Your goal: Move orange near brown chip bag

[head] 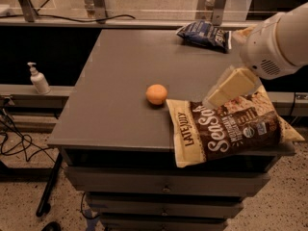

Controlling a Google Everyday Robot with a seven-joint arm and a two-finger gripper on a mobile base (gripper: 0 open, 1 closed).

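We are looking at a grey bench (120, 66) where the orange (157, 94) is sitting just beside the upper left corner of the brown chip bag (226, 131), which is lying flat and hanging over the front right edge. Our pincer (219, 96) is hovering above the bag's top edge, right of the orange and apart from it. A dark blue chip bag (204, 35) is lying at the far edge, and a pump bottle (38, 80) is standing on a ledge (29, 91) to the left.

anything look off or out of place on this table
The brown chip bag lies askew, hanging over the table's front edge. The orange sits just beside it; the hand hovers above the bag.
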